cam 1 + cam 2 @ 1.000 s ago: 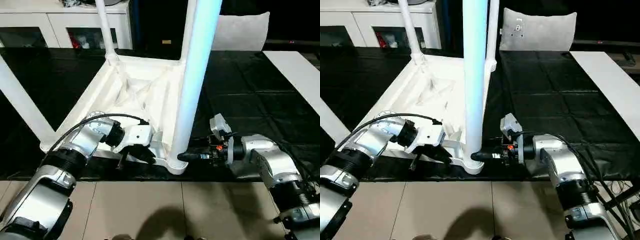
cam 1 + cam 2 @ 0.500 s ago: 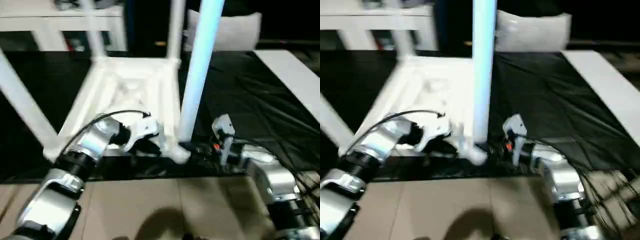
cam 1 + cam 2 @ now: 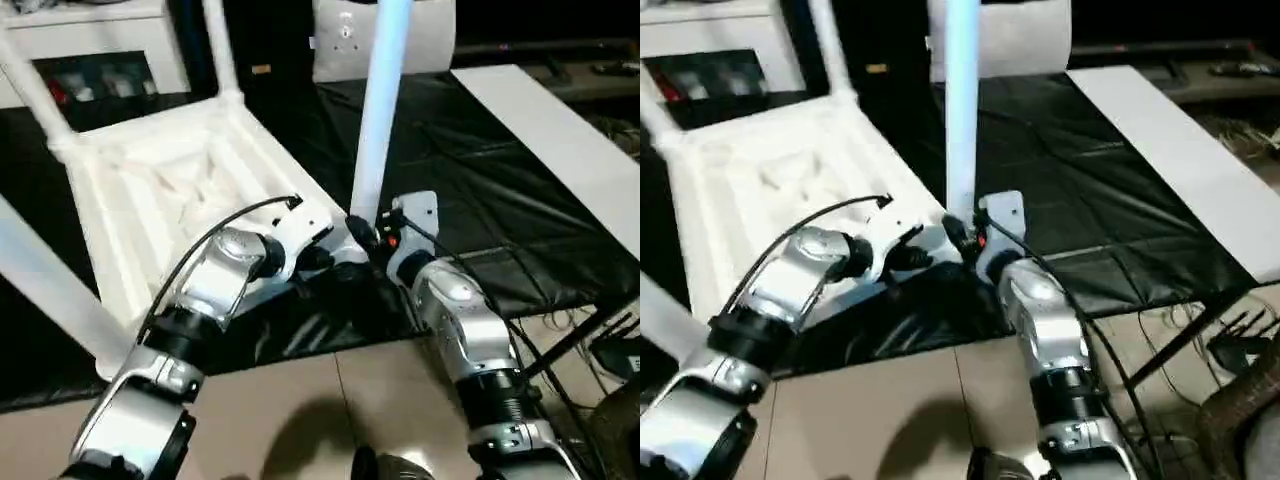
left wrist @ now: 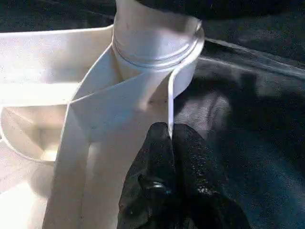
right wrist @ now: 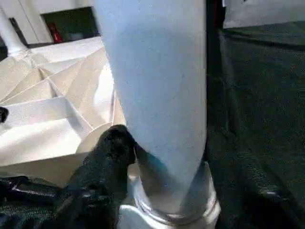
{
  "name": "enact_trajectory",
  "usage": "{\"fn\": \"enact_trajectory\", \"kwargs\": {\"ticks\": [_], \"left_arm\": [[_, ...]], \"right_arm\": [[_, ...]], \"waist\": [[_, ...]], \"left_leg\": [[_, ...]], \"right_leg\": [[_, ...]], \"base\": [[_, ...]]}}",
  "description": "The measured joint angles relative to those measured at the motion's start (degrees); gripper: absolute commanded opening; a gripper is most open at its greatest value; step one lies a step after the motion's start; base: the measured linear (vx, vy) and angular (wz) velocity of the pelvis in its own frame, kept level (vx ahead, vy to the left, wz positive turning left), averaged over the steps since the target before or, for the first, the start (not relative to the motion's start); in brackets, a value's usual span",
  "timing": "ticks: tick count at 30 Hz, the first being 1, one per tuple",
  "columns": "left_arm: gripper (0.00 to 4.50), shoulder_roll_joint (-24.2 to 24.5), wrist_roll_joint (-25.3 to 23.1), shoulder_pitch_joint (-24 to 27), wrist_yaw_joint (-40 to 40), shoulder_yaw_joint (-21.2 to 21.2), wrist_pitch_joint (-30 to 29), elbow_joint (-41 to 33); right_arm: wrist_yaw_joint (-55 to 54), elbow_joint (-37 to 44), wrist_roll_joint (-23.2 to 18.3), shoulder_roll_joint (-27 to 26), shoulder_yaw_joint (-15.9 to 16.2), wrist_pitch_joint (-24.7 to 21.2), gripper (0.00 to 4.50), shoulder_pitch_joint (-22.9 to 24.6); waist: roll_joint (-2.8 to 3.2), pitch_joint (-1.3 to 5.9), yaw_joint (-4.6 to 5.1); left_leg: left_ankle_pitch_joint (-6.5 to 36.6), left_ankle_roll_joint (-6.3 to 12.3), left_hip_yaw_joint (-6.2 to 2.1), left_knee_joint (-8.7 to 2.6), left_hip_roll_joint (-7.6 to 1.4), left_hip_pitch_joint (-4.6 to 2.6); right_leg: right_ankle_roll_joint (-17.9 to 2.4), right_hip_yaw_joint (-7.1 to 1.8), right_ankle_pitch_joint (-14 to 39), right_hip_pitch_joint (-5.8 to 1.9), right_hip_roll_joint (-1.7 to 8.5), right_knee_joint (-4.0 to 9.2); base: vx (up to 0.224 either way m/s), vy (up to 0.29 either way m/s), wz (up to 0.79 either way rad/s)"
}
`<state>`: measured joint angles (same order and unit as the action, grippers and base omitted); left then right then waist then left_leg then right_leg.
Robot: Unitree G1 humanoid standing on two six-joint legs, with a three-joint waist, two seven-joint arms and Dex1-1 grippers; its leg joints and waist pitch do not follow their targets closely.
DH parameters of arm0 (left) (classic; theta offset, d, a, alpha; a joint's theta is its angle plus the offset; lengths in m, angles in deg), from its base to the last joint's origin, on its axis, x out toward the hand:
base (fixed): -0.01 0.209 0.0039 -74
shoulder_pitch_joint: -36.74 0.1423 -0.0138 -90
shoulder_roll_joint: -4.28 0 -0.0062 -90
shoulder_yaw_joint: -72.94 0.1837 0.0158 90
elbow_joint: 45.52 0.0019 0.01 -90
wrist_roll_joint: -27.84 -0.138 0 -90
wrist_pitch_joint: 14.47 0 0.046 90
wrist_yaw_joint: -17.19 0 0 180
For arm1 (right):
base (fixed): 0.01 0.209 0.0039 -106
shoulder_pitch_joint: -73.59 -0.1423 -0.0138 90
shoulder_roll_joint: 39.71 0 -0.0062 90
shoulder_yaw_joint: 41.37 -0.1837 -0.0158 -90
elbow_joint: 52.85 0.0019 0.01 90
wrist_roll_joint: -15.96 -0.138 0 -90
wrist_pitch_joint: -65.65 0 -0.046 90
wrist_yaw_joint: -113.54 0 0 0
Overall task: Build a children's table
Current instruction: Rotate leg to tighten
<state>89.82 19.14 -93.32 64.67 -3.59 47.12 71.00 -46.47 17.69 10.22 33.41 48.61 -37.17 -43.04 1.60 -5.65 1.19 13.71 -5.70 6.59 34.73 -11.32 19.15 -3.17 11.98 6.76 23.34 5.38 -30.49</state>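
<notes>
The white tabletop (image 3: 170, 190) lies upside down on black cloth, ribs up. Legs stand in its corner sockets: a bluish-lit one (image 3: 378, 120) at the near right corner, two (image 3: 222, 50) at the back, one (image 3: 45, 290) slanting at the near left. My left gripper (image 4: 170, 136) is shut on the thin rim wall of the tabletop, just beside the round socket (image 4: 157, 43) of the near right leg. My right gripper (image 3: 362, 232) sits at the base of that same leg (image 5: 157, 86), just above the socket and close to my left gripper (image 3: 325, 262).
A white cabinet (image 3: 100, 60) with glass doors stands at the back left, and a white cushion (image 3: 420, 40) behind the table. A long white panel (image 3: 540, 120) lies on the black cloth (image 3: 480, 200) to the right. Cables (image 3: 610, 350) trail over the tiled floor at the lower right.
The whole view has swung and tilted, so the tabletop now lies diagonally in the picture. Both grippers stay at the near right corner, the left still clamped on the rim.
</notes>
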Motion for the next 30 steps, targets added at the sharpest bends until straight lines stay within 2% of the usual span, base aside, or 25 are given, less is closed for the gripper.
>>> {"fn": "enact_trajectory", "kwargs": {"ticks": [1, 3, 8, 10, 15, 18, 22, 24, 25, 28, 30], "left_arm": [[0.0, 0.2, 0.1, 0.2, 0.2, 0.0, 0.1, -0.5], [0.0, 1.2, 1.0, 0.9, 1.4, 0.0, 1.3, -1.3], [0.0, 5.1, 2.2, 1.9, 5.8, 1.0, 5.4, -3.0], [0.0, 7.4, 2.2, 2.3, 8.3, 1.6, 7.5, -3.0], [0.0, 12.0, 2.3, 2.5, 15.6, 3.4, 13.9, -1.5], [0.0, 13.8, 2.4, 2.5, 19.9, 5.0, 17.9, -1.0], [0.0, 16.3, 3.6, 2.9, 27.3, 7.2, 22.9, -1.3], [0.0, 16.7, 3.8, 2.9, 29.3, 8.1, 25.1, -1.5], [0.0, 16.7, 3.9, 2.9, 29.9, 8.4, 25.6, -1.5], [0.0, 16.5, 3.8, 2.6, 30.8, 9.6, 27.1, -1.6], [0.0, 16.4, 3.6, 2.2, 31.4, 10.2, 27.9, -1.5]], "right_arm": [[0.4, 0.2, -0.2, 0.2, 0.0, 0.2, 2.8, 0.1], [2.8, 1.3, -1.3, 1.7, 0.0, 0.7, 3.08, 1.2], [11.4, 3.0, -3.9, 9.0, -0.8, 1.7, 3.43, 4.8], [16.2, 3.3, -5.2, 13.0, -1.7, 2.3, 3.51, 6.1], [28.3, 3.9, -7.7, 21.2, -2.1, 3.1, 4.09, 6.5], [34.5, 5.2, -9.7, 23.5, -1.5, 2.2, 4.09, 6.5], [44.7, 5.8, -12.6, 26.1, 1.9, 0.1, 4.09, 6.1], [47.5, 5.0, -12.6, 26.1, 3.9, -0.6, 4.09, 4.3], [48.4, 4.4, -12.6, 25.8, 4.8, -0.6, 3.94, 3.1], [50.3, 3.2, -12.4, 24.7, 6.5, -0.6, 3.83, 1.2], [51.3, 1.3, -12.0, 23.8, 7.6, -0.8, 3.57, 0.5]], "waist": [[-0.02, 0.01, -0.05], [-0.03, 0.03, -0.29], [-0.04, 0.05, -1.3], [-0.03, 0.04, -1.61], [-0.04, 0.04, -2.16], [-0.04, 0.04, -2.88], [-0.2, 0.14, -4.12], [-0.23, 0.16, -4.75], [-0.26, 0.18, -4.92], [-0.57, 0.36, -5.8], [-0.77, 0.48, -6.27]], "left_leg": [[0.0, 0.03, 0.0, -0.13, 0.04, 0.01], [0.1, 0.07, 0.0, -0.41, 0.07, 0.07], [0.1, 0.1, 0.0, -0.22, -0.02, 1.07], [0.0, 0.11, 0.01, -0.17, -0.05, 0.97], [-0.1, 0.25, 0.13, -0.11, -0.13, 0.74], [-0.1, 0.22, 0.16, -0.1, -0.2, 0.75], [-0.3, -0.04, 0.29, -0.04, -0.42, 0.75], [-0.3, -0.05, 0.41, 0.02, -0.46, 0.82], [-0.3, -0.05, 0.45, 0.03, -0.47, 0.83], [-0.3, -0.06, 0.52, 0.02, -0.48, 0.84], [-0.3, -0.06, 0.55, 0.02, -0.5, 0.85]], "right_leg": [[-0.1, -0.06, -0.2, 0.07, 0.0, -0.04], [-0.3, -0.14, -0.2, 0.34, -0.04, -0.25], [-0.9, -0.22, 0.2, 1.79, -0.06, -1.31], [-1.0, -0.23, 0.3, 1.8, -0.08, -1.53], [-0.9, -0.19, 0.3, 1.57, -0.15, -1.51], [-0.8, -0.18, 0.2, 1.53, -0.15, -1.47], [-0.8, -0.17, 0.2, 1.31, -0.15, -1.47], [-0.8, -0.19, 0.2, 1.3, -0.1, -1.47], [-0.8, -0.21, 0.2, 1.31, -0.07, -1.47], [-0.7, -0.24, 0.3, 1.31, -0.03, -1.49], [-0.7, -0.24, 0.3, 1.33, -0.03, -1.52]], "base": [[0.058, -0.017, 0.03], [0.06, -0.023, 0.03], [0.012, -0.005, 0.01], [0.0, 0.0, 0.0], [0.0, 0.0, 0.0], [0.0, 0.0, 0.0], [0.0, 0.0, 0.0], [0.0, 0.0, 0.0], [0.0, 0.0, 0.0], [0.0, 0.0, 0.0], [0.0, 0.0, 0.0]]}}
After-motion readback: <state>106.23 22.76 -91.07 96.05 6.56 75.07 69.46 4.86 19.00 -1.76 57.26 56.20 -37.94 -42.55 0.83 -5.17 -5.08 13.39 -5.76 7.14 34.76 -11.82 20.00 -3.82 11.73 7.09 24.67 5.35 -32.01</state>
